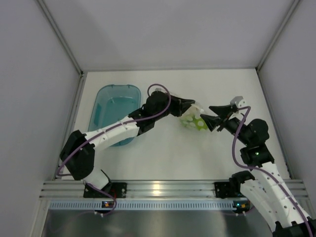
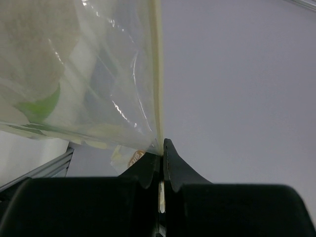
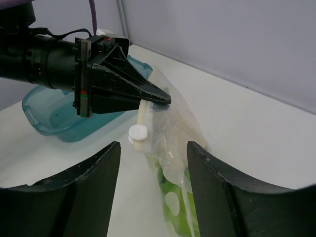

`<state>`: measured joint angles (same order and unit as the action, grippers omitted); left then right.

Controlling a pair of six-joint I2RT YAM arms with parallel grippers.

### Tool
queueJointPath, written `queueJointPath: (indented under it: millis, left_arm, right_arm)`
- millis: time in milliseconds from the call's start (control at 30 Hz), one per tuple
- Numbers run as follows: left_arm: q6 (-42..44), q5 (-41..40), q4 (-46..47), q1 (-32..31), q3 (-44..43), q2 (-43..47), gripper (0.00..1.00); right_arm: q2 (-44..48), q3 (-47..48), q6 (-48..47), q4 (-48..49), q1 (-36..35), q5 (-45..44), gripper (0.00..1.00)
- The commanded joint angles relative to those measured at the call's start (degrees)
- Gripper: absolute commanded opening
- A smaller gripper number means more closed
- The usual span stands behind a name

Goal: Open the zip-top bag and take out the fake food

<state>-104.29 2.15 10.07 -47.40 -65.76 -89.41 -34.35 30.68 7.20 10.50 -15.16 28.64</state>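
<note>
the left gripper [image 2: 162, 148] is pinching the pale zip strip of the clear, crinkly, dot-printed zip-top plastic bag [image 3: 180, 128], which is hanging between both grippers over the white table [image 1: 163, 158], near the teal plastic tub [image 1: 114, 112]. the right gripper [image 3: 153, 145] is hovering spread wide just beside the bag, with the beige fake food [image 2: 42, 106] showing inside.

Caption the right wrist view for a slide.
The left gripper pinches the zip-top bag by its top strip while the open right gripper faces it, teal tub behind.
</note>
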Motion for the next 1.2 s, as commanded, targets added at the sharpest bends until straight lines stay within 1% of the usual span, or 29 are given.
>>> queueJointPath:
  millis: [0, 33, 200, 233, 300, 333, 467, 600, 700, 733, 933, 1100, 1167]
  left_arm:
    - [-1.4, 0.8, 4.3, -0.4, -0.3, 4.6, 0.0]
    - [-1.2, 0.6, 4.3, -0.4, 0.0, 4.8, 0.0]
    - [-1.1, 0.1, 4.3, -0.4, 0.5, 5.6, 0.0]
    - [-0.7, 0.2, 4.3, -0.4, 0.5, 5.6, 0.0]
    - [-0.9, 0.2, 4.3, -0.6, 0.8, 5.8, 0.0]
    - [-1.0, 0.2, 4.3, -0.7, 1.1, 5.8, 0.0]
    - [-1.2, 0.0, 4.3, -0.9, 1.3, 5.6, 0.0]
    - [-1.2, -0.2, 4.3, -0.9, 1.5, 5.4, 0.0]
    - [-1.4, 0.2, 4.3, -1.0, 1.3, 5.3, 0.0]
    - [-1.4, 0.3, 4.3, -1.0, 1.2, 5.2, 0.0]
    - [-1.5, 0.1, 4.3, -1.3, 1.4, 6.2, 0.0]
    - [-1.4, 0.5, 4.3, -1.3, 1.8, 7.0, 0.0]
    - [-1.4, 0.9, 4.3, -1.3, 2.0, 7.4, 0.0]
  right_arm:
    - [0.0, 1.1, -3.6, 4.5, -1.3, 1.4, 0.57]
    - [0.2, 1.1, -4.0, 4.2, -1.4, 1.3, 0.55]
    - [2.2, -0.8, -5.8, 5.6, -2.3, 1.8, 0.55]
    - [1.9, -1.1, -5.9, 6.5, -2.8, -0.8, 0.54]
    - [0.8, -1.5, -6.2, 7.6, -4.0, -2.4, 0.54]
    - [0.2, -1.7, -6.2, 9.3, -4.4, -2.4, 0.55]
    - [-2.3, -0.9, -4.8, 11.4, -6.2, -0.9, 0.57]
    - [-3.6, 0.3, -3.5, 12.4, -7.7, 1.8, 0.6]
    - [-4.9, 0.4, -3.6, 12.3, -9.3, -2.8, 0.63]
    - [-5.4, 0.3, -3.8, 12.3, -9.8, -7.7, 0.63]
    - [-7.8, -1.7, -4.4, 16.6, -11.4, -17.3, 0.63]
    - [-7.1, -2.7, -6.7, 18.3, -11.8, -19.8, 0.6]
    - [-6.6, -2.9, -9.4, 19.0, -11.7, -20.0, 0.59]
